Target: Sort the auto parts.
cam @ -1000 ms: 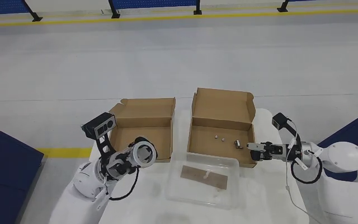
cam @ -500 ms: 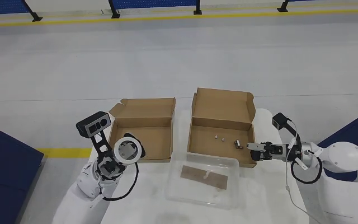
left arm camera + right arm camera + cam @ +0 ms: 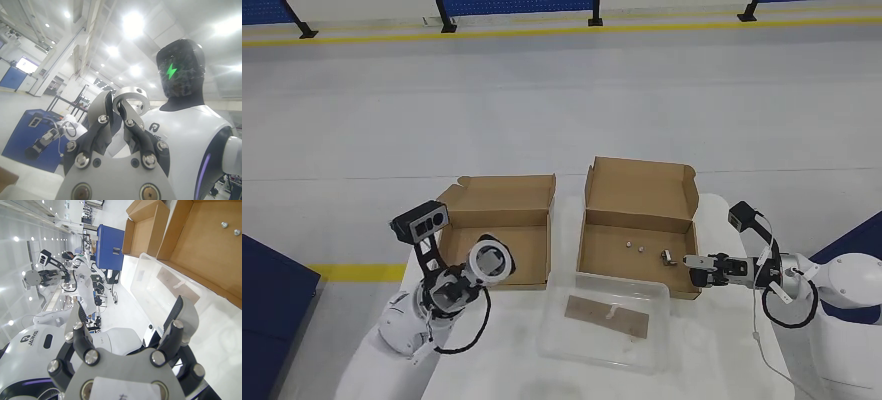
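Observation:
My left gripper (image 3: 482, 268) is raised in front of the left cardboard box (image 3: 527, 248), shut on the rim of a silver metal ring (image 3: 492, 260). Its wrist view shows one finger inside the ring (image 3: 130, 90) and one outside. From the right wrist view, that ring (image 3: 31, 278) hangs high above the table. My right gripper (image 3: 689, 265) is open with nothing in it, at the front right corner of the right cardboard box (image 3: 622, 265). Two small bolts (image 3: 635, 244) and another small metal part (image 3: 666, 257) lie in that box.
A clear plastic tray (image 3: 552, 330) holding a flat brown cardboard piece (image 3: 607, 315) sits in front of the boxes. In the right wrist view the tray (image 3: 143, 275) lies just beyond the open right gripper (image 3: 127, 303). White tabletop shows on both sides of it.
My left arm swung the ring to the left and then back toward the left box. The right arm has not moved.

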Robot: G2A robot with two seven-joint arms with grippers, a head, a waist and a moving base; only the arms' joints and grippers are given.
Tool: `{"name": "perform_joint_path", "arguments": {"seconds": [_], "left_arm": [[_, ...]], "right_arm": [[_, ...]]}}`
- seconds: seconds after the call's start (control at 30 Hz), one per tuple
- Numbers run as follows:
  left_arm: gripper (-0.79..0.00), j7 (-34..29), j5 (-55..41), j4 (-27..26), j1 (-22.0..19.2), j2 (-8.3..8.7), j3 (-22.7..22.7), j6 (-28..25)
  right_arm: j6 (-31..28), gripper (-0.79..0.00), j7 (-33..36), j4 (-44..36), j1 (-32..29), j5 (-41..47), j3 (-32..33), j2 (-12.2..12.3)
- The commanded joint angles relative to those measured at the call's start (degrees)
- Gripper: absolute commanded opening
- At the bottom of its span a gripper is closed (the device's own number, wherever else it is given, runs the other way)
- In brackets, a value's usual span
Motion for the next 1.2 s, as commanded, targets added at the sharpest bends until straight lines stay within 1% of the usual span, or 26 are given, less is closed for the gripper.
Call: {"name": "perform_joint_path", "arguments": {"seconds": [0.0,0.2,0.4,0.57,0.8,0.83,0.9,0.97,1.07,1.1,1.17], "left_arm": [[-0.785,0.3,3.2,2.2,-0.1,0.09,-0.6,2.5],[-0.785,-1.0,9.2,6.1,0.2,0.62,-2.8,7.1],[-0.785,-2.5,13.5,8.9,2.7,1.35,-5.5,10.2],[-0.785,-1.6,16.4,9.8,4.2,1.57,-6.0,11.4],[-0.785,-1.5,16.8,9.9,4.2,1.58,-6.0,11.9],[-0.785,-1.5,20.5,10.2,3.9,1.73,-6.2,15.2],[-0.785,0.1,27.9,8.9,3.2,1.88,-6.3,22.2],[-0.785,2.0,31.1,8.8,2.8,1.92,-6.1,30.0],[-0.785,3.3,37.4,8.6,2.3,2.13,-6.1,39.6],[-0.785,3.9,39.8,8.2,2.1,2.2,-6.1,42.4],[-0.785,5.5,41.5,8.1,2.5,2.14,-5.6,47.1]], "right_arm": [[0.0,0.0,0.0,0.0,0.0,0.0,0.0,0.0],[0.0,0.0,0.0,0.0,0.0,0.0,0.0,0.0],[0.0,0.0,0.0,0.0,0.0,0.0,0.0,0.0],[0.0,0.0,0.0,0.0,0.0,0.0,0.0,0.0],[0.0,0.0,0.0,0.0,0.0,0.0,0.0,0.0],[0.0,0.0,0.0,0.0,0.0,0.0,0.0,0.0],[0.0,0.0,0.0,0.0,0.0,0.0,0.0,0.0],[0.0,0.0,0.0,0.0,0.0,0.0,0.0,0.0],[0.0,0.0,0.0,0.0,0.0,0.0,0.0,0.0],[0.0,0.0,0.0,0.0,0.0,0.0,0.0,0.0],[0.0,0.0,0.0,0.0,0.0,0.0,0.0,0.0]]}}
